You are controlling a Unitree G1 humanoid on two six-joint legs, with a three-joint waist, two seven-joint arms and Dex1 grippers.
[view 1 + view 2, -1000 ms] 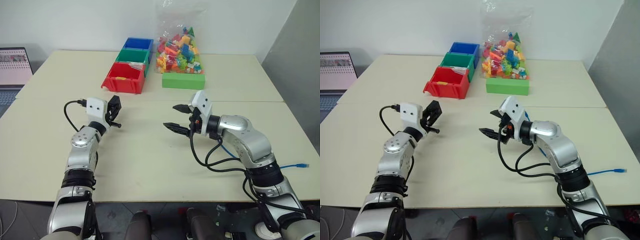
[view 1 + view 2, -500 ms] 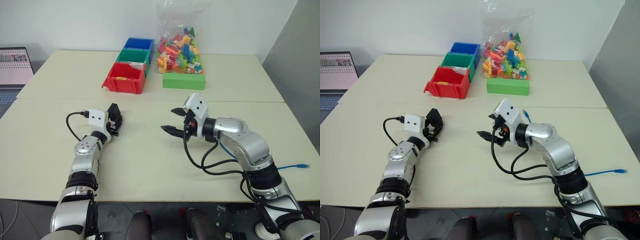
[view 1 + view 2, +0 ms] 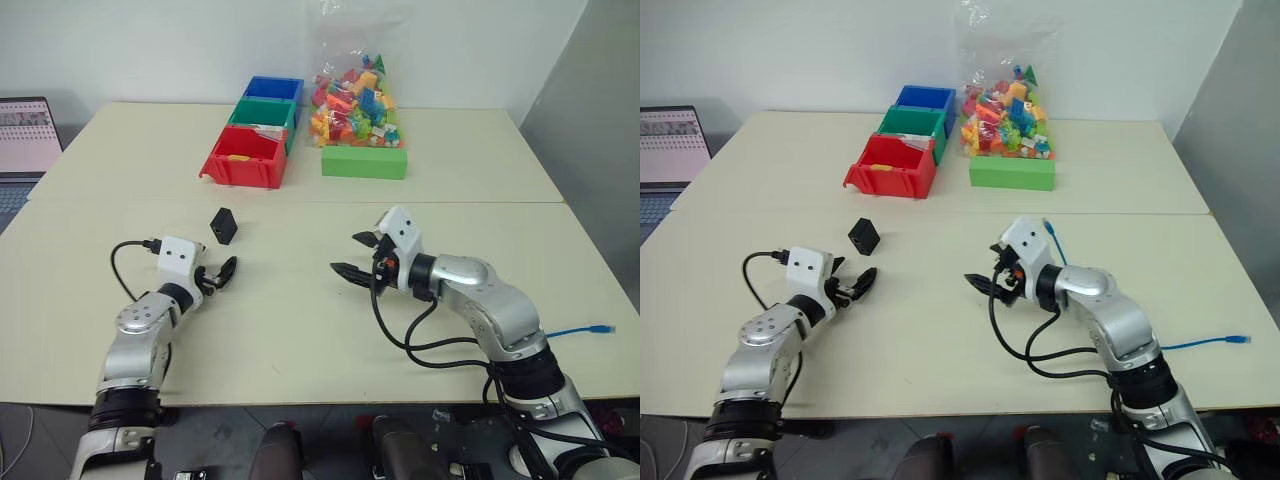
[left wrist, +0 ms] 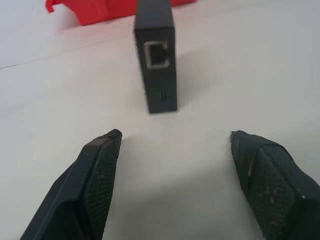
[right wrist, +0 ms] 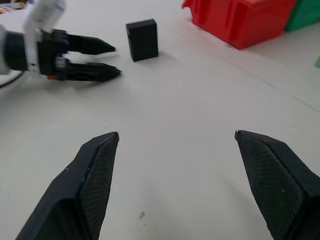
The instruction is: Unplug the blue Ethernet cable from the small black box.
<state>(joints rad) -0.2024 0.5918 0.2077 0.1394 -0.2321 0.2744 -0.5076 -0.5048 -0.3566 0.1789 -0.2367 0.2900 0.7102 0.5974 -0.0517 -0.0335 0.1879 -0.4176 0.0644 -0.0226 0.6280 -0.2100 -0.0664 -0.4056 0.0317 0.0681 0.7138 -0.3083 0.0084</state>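
Small black box (image 3: 223, 225) free on table; cable (image 3: 585, 330) apart

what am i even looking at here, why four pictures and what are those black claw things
This is a two-armed humanoid robot at a table. Two pictures come from cameras in its head; the other two from its wrists, looking along each claw. The left gripper and right gripper are both open and hold nothing. A small black box stands alone, its port empty. The blue Ethernet cable trails by the right arm. Farther back are red, green and blue bins and a bag of toy bricks.
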